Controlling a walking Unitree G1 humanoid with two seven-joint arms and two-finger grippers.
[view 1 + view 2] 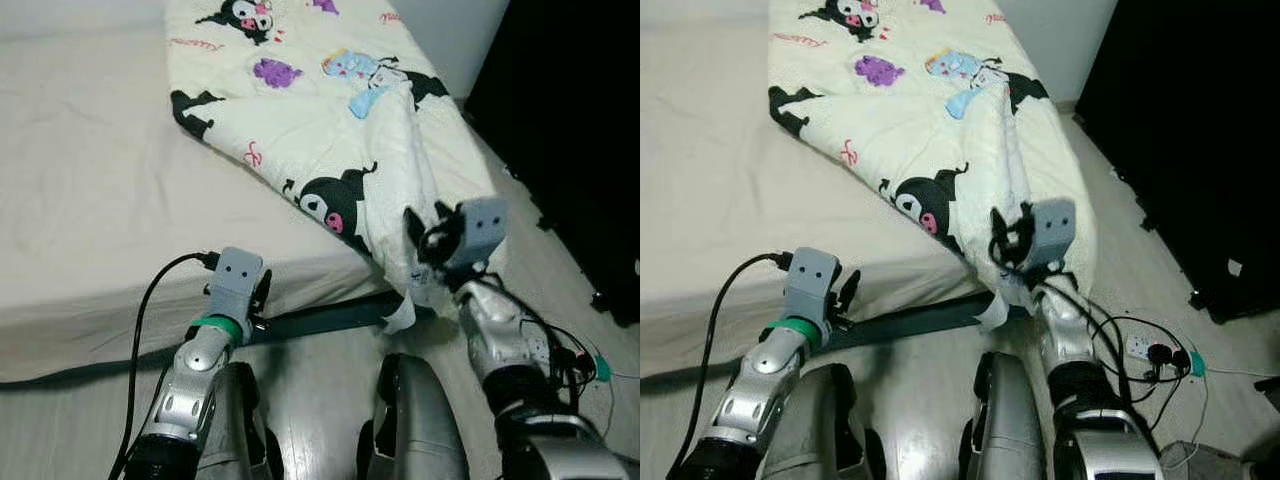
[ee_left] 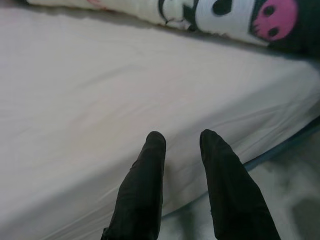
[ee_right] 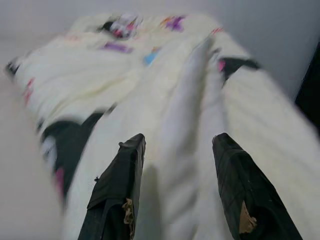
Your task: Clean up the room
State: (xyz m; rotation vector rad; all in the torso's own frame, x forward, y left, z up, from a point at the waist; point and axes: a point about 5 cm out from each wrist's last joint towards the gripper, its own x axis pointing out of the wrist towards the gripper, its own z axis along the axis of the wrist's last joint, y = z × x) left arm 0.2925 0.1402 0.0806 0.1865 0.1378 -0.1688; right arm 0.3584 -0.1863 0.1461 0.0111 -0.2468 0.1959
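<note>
A cream blanket [image 1: 330, 120] printed with black, pink and blue cartoon figures lies across the right part of the bed and hangs over its near right corner. My right gripper [image 1: 425, 235] is at that hanging edge. In the right wrist view it [image 3: 177, 142] stands open, with a raised fold of the blanket [image 3: 185, 100] between and ahead of its fingers. My left gripper [image 1: 262, 292] hovers at the front edge of the mattress, and in the left wrist view it [image 2: 182, 140] is open over the bare beige sheet [image 2: 100, 100], holding nothing.
The beige sheet [image 1: 90, 200] covers the left of the bed. A dark bed frame rail [image 1: 320, 318] runs below the mattress. Tall black furniture [image 1: 570, 130] stands at the right. A power strip with cables [image 1: 1145, 352] lies on the pale floor by my right leg.
</note>
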